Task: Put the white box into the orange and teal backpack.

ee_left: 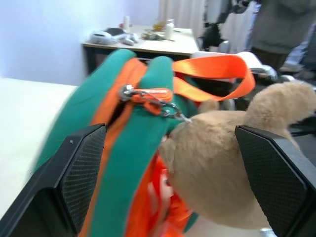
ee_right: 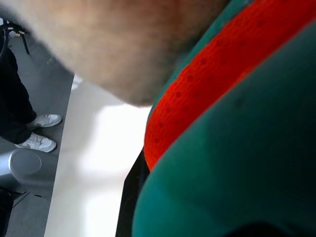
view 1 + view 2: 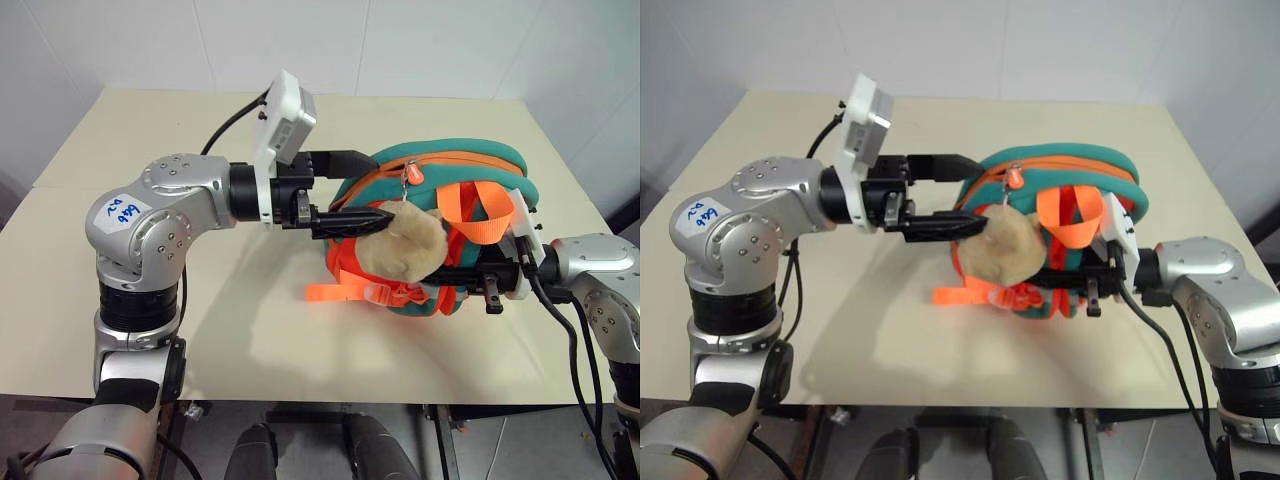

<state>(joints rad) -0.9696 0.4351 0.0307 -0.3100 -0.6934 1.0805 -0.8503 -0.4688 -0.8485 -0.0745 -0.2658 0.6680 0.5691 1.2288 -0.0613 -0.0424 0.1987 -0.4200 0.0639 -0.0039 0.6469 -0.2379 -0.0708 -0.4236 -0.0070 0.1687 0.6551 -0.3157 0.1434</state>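
The orange and teal backpack [image 3: 450, 165] stands upright to the right of the middle of the table, with a tan plush toy [image 3: 410, 245] hanging at its front. My left gripper [image 3: 378, 187] is open at the backpack's left end, one finger beside the zipped top edge and the other against the plush toy. In the left wrist view my left gripper [image 1: 173, 168] has the orange zipper pull [image 1: 150, 95] and the toy between its fingers [image 1: 74, 173]. My right gripper [image 3: 458, 276] is shut on the backpack's lower right side. The white box is out of view.
The beige table [image 3: 150, 130] reaches out to the left and behind the backpack. An orange strap with a buckle [image 3: 345, 293] trails onto the table in front. A person [image 1: 281, 24] and another table [image 1: 148, 44] are in the background; a person's shoes [image 2: 39, 133] stand on the floor.
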